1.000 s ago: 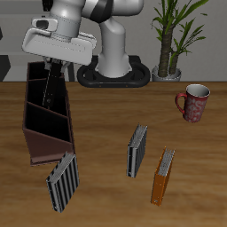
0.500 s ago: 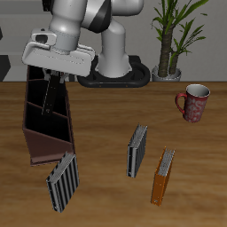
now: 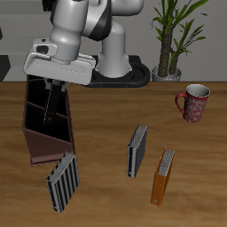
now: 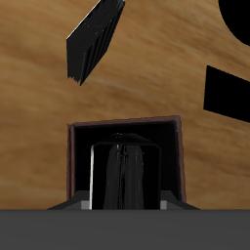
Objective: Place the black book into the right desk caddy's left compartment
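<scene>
The right desk caddy (image 3: 46, 124) is a long reddish-brown wooden box with dividers, lying near the table's edge. My gripper (image 3: 51, 85) hangs over its front section, shut on the black book (image 3: 50, 97). The thin, upright book reaches down inside the caddy walls. In the wrist view the black book (image 4: 124, 176) shows glossy and edge-on, directly above one framed section of the caddy (image 4: 125, 124). The fingers themselves are hidden there, and I cannot tell whether the book's lower edge touches the caddy floor.
One grey-and-black striped book (image 3: 62, 180) leans at the caddy's front end, and another (image 3: 137, 149) stands mid-table. An orange-brown book (image 3: 162, 176) stands beside it. A patterned mug (image 3: 193, 101) and a potted plant (image 3: 168, 40) are farther back.
The gripper has come down a little and shifted slightly toward the table's front, carrying the black book deeper into the caddy. Nothing else has moved.
</scene>
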Motion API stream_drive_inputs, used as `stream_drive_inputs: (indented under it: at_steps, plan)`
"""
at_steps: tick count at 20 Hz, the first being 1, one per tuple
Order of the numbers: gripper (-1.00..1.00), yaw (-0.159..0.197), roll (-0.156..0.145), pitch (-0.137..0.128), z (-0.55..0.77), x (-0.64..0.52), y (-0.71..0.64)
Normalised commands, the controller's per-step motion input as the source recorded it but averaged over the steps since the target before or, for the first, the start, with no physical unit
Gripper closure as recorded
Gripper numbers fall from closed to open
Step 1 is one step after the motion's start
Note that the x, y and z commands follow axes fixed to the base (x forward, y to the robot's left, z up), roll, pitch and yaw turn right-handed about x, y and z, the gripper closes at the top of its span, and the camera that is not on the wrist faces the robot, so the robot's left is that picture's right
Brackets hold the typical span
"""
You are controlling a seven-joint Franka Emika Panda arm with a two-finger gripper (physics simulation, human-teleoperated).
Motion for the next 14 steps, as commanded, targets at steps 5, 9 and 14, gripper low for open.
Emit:
stream_drive_inputs:
  at_steps: [5,9,14]
  plan:
    - [1.0,0.006,0.001,-0.005,-0.1,0.06,-0.01]
    - [1.0,0.017,0.003,-0.002,-0.17,0.05,-0.02]
    - [1.0,-0.025,-0.005,0.034,-0.27,0.09,-0.03]
